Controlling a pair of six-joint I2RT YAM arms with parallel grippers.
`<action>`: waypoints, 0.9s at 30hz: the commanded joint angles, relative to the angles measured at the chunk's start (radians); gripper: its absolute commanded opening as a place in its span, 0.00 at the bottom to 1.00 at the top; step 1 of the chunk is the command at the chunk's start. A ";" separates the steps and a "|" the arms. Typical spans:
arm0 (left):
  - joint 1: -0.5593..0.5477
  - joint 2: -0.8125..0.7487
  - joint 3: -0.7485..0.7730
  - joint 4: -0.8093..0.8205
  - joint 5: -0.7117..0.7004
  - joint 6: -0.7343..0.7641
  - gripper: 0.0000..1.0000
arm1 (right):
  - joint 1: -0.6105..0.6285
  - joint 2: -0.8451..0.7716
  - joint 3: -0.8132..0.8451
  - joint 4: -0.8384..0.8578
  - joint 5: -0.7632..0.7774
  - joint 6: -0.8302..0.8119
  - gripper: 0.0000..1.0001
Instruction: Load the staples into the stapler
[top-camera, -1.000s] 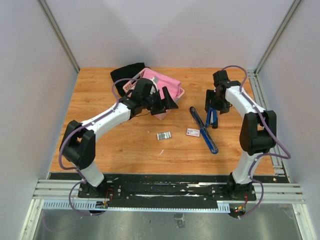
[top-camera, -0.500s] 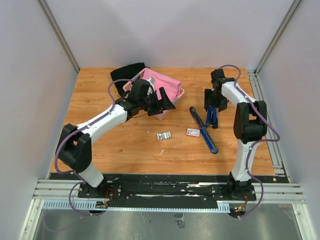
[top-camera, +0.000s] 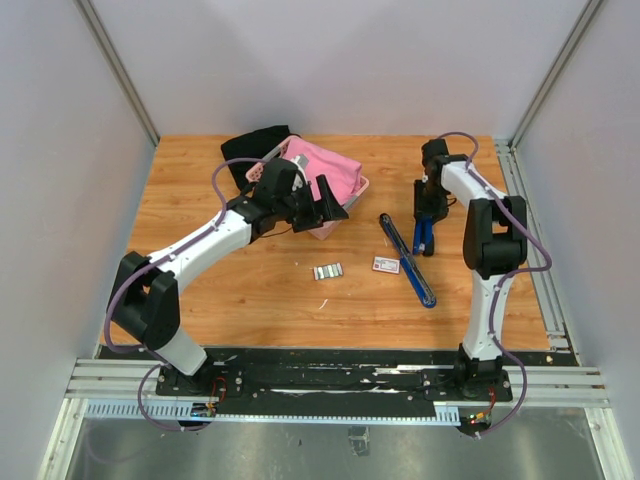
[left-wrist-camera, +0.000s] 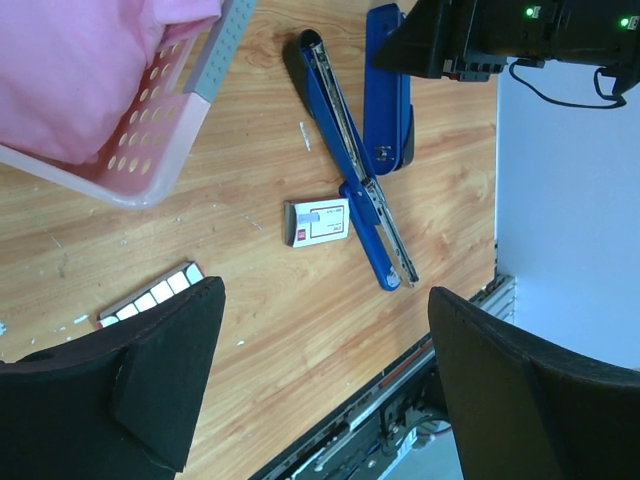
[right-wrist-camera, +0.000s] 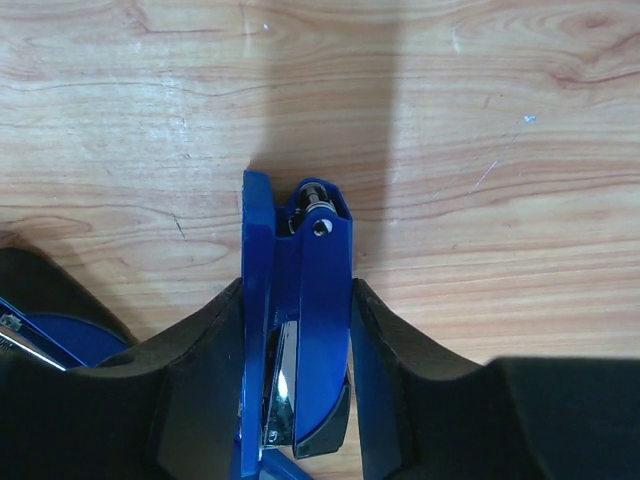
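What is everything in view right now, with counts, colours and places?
blue metal staplers: 2, blue, one swung open and one in the right gripper, right part of the table
silvery-grey block of staples: 1, silver-grey, table centre
small flat white carton with red print: 1, white and red, beside the open stapler
pink perforated plastic basket: 1, pink, far centre-left
pink cloth: 1, pink, in the basket
black cloth: 1, black, behind the basket
wooden table: 1, light brown
left gripper: 1, black, open, near the basket
right gripper: 1, black, gripping the other stapler's sides
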 joint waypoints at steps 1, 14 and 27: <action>0.005 -0.040 -0.017 -0.012 -0.015 0.018 0.87 | -0.031 0.013 0.032 -0.049 -0.013 0.006 0.11; -0.062 0.076 0.124 0.041 0.044 0.039 0.87 | -0.036 -0.167 0.176 -0.176 -0.044 0.077 0.00; -0.153 0.226 0.170 0.222 0.122 0.050 0.87 | 0.106 -0.337 0.017 -0.080 -0.239 0.295 0.00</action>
